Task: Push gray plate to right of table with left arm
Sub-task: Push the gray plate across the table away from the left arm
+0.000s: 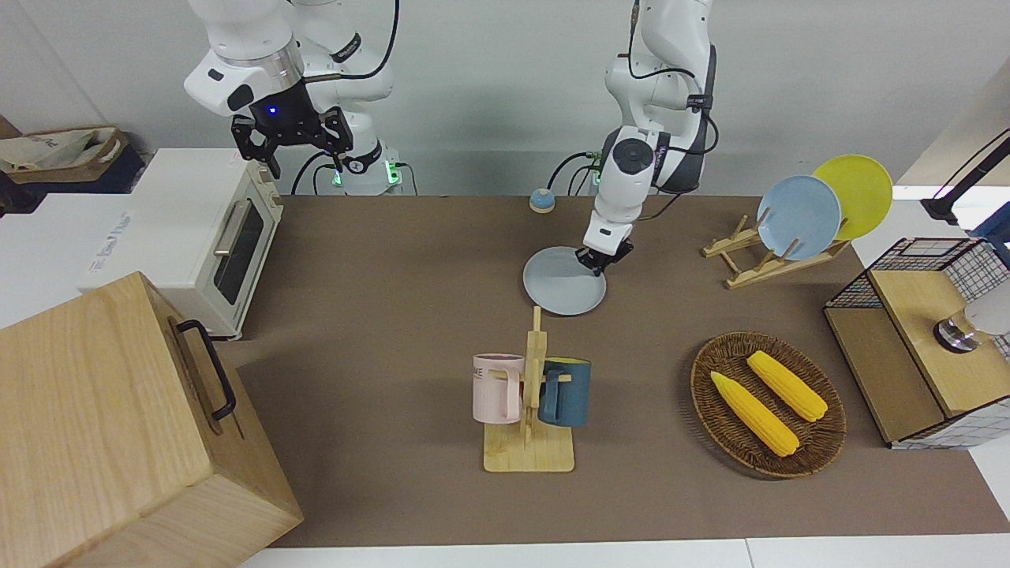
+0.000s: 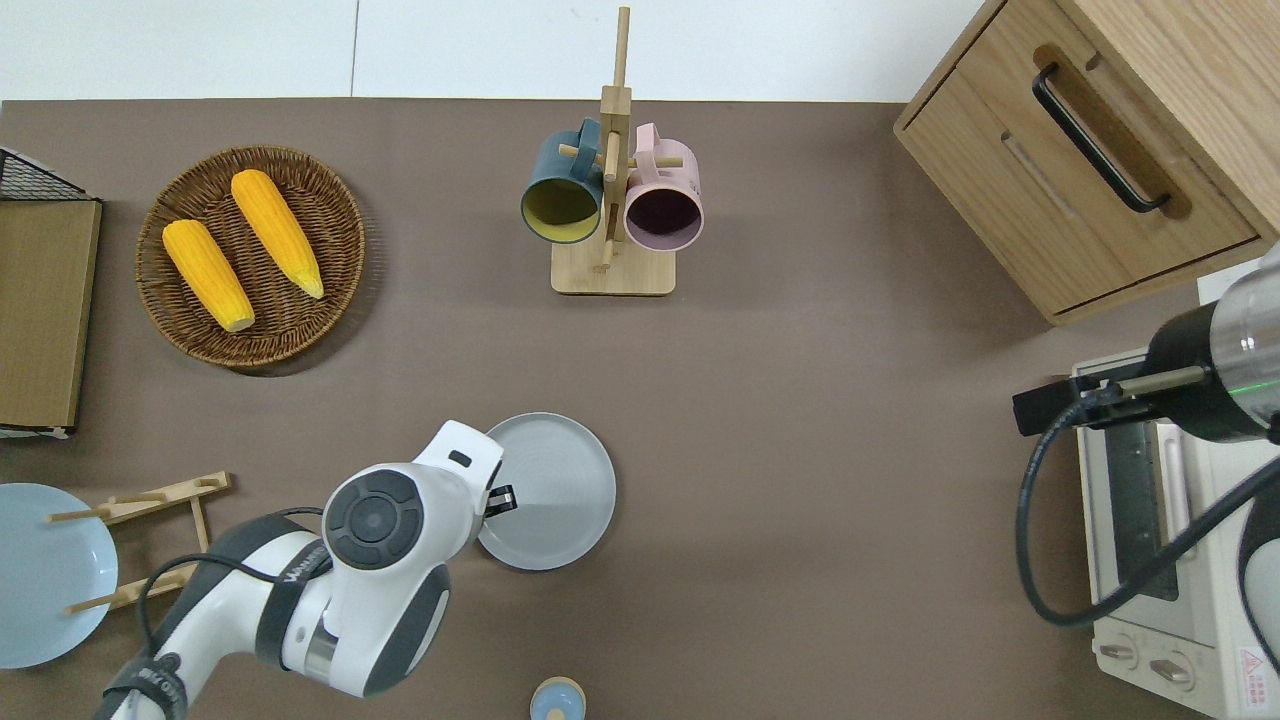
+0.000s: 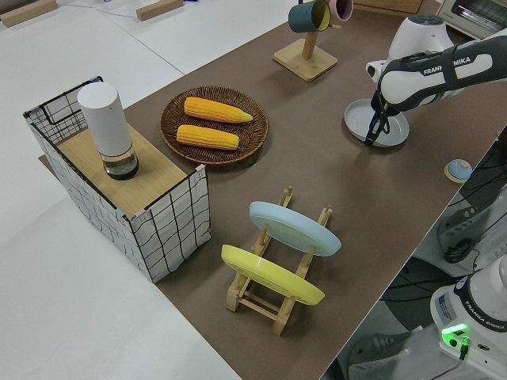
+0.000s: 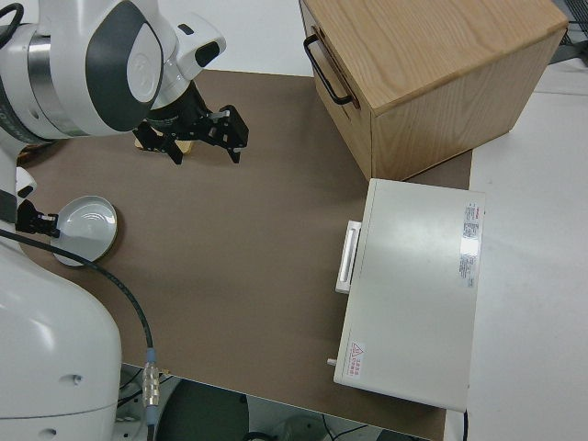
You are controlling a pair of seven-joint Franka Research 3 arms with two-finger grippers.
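Brown worktop below me: my left pincer touches the gray plate at its rim; its fingers are shut. Right arm parked.

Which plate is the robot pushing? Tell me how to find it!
Find the wooden mug stand in the middle of the table. Nearer the robots lies the gray plate, with the left gripper at its rim. It lies flat; the blue plate and yellow plate stand in a rack.

Robot lab, two arms, staged table
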